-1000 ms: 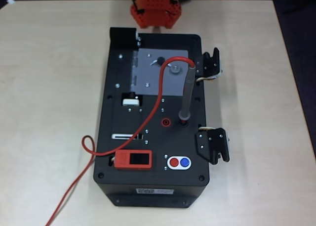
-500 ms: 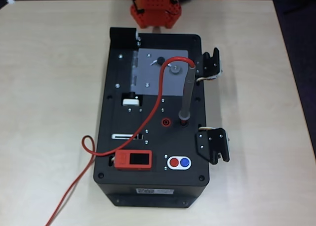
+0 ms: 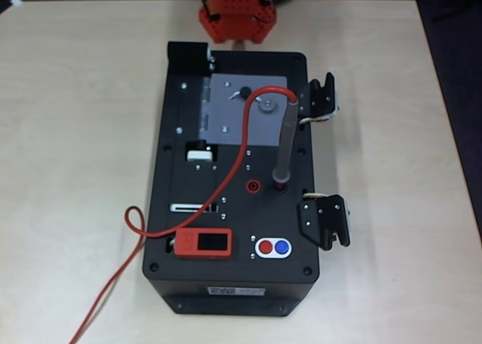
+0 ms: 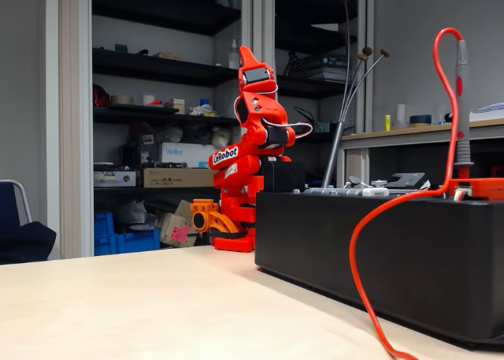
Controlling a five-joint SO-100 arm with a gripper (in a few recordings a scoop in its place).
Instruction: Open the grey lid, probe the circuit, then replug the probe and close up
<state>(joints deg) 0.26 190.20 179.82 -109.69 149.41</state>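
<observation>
The grey lid (image 3: 226,107) lies flat and closed on top of the black box (image 3: 181,208), its small round knob (image 3: 245,91) showing. The circuit is hidden. The probe (image 3: 285,141) stands upright in a socket in front of the lid, also visible in the fixed view as a grey rod (image 4: 461,100). Its red cable (image 3: 226,186) arcs over the lid and runs off the box's left side to the table. The orange arm (image 3: 235,16) is folded behind the box. Its gripper (image 4: 249,61) points up, well away from the box, looking shut and holding nothing.
An orange display module (image 3: 203,243), red and blue buttons (image 3: 273,247) and a red socket (image 3: 253,184) sit on the box top. Two black latches (image 3: 322,99) (image 3: 325,220) stick out on its right side. The cable loops (image 3: 135,220) on the table left of the box.
</observation>
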